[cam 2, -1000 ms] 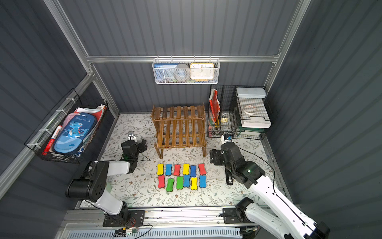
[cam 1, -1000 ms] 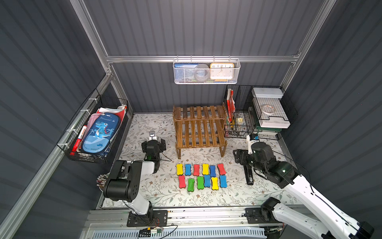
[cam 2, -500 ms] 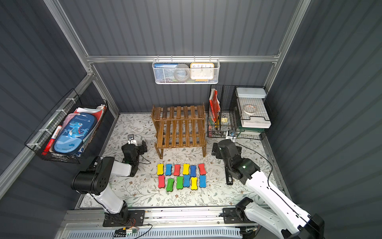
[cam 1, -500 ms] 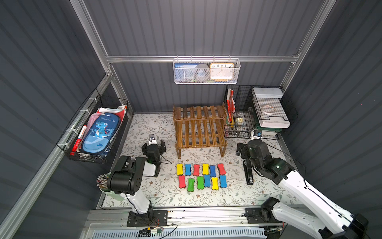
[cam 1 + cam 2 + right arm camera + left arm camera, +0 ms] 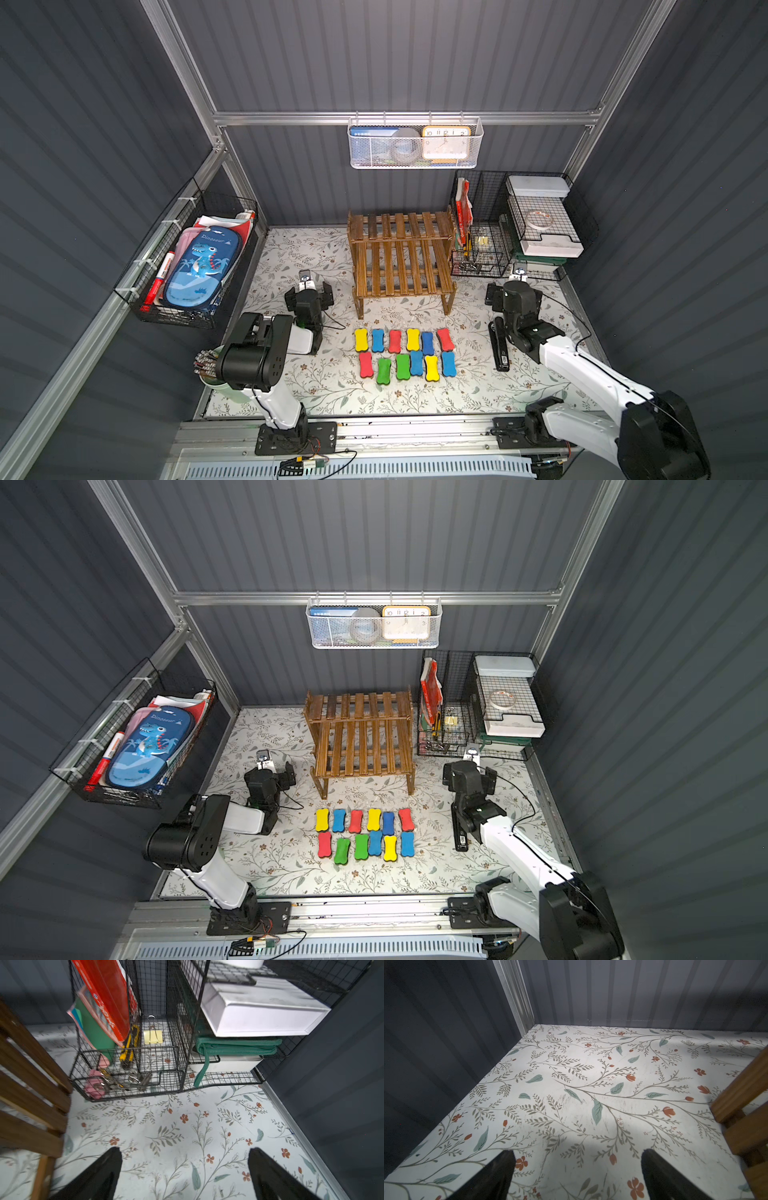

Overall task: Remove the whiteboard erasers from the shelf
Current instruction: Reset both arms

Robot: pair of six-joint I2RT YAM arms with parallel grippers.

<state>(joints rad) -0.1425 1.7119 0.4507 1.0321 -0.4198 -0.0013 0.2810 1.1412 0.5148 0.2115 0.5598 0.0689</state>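
Out front of the shelf (image 5: pixel 401 266), whiteboard erasers (image 5: pixel 403 365) are lined up on the floral mat (image 5: pixel 332 386), boxed by dark walls (image 5: pixel 415 62); left gripper (image 5: pixel 577 1176) and right gripper (image 5: pixel 185 1174) are spread wide, empty.

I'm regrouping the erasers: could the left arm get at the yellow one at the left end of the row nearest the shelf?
Probably yes: the yellow eraser lies on open mat, nothing between; the left gripper is open but points away, so must turn.
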